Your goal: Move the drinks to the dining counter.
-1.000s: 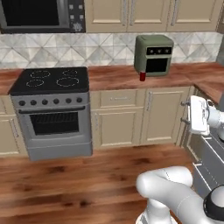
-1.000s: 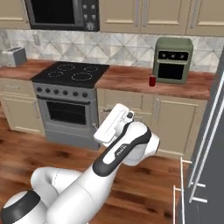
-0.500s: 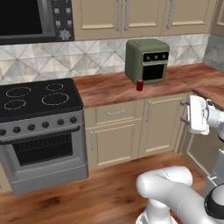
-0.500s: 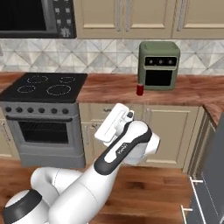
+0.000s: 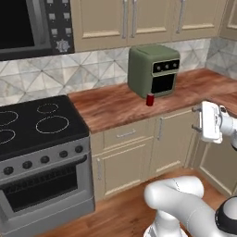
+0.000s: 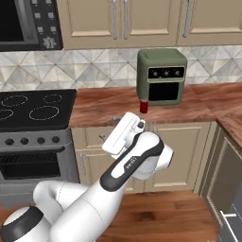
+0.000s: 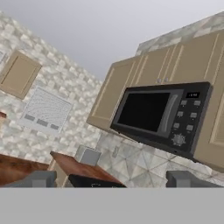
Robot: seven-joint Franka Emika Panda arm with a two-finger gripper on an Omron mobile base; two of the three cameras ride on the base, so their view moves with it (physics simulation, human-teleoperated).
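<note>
A short red can (image 5: 150,100) stands on the wood counter under the cabinets, right in front of a green countertop oven (image 5: 154,70); the right base view has the can (image 6: 143,107) at the same spot. My gripper (image 5: 197,119) hangs in the air in front of the counter, to the right of the can and well short of it. In the right base view the gripper (image 6: 109,129) is raised before the counter's drawers. Its fingertips (image 7: 39,179) stand wide apart in the hand view, nothing between them. The dining counter is out of view.
A black stove (image 5: 32,125) with its oven sits left of the counter, a microwave (image 5: 28,25) above it. Beige cabinets (image 5: 134,152) run below the counter (image 5: 111,109), which turns a corner at the right. A toaster (image 7: 89,155) stands far off.
The base has driven, so the whole picture has shifted: stove slides left, the green oven and red can come closer and more central. The arm keeps its pose, gripper still open.
</note>
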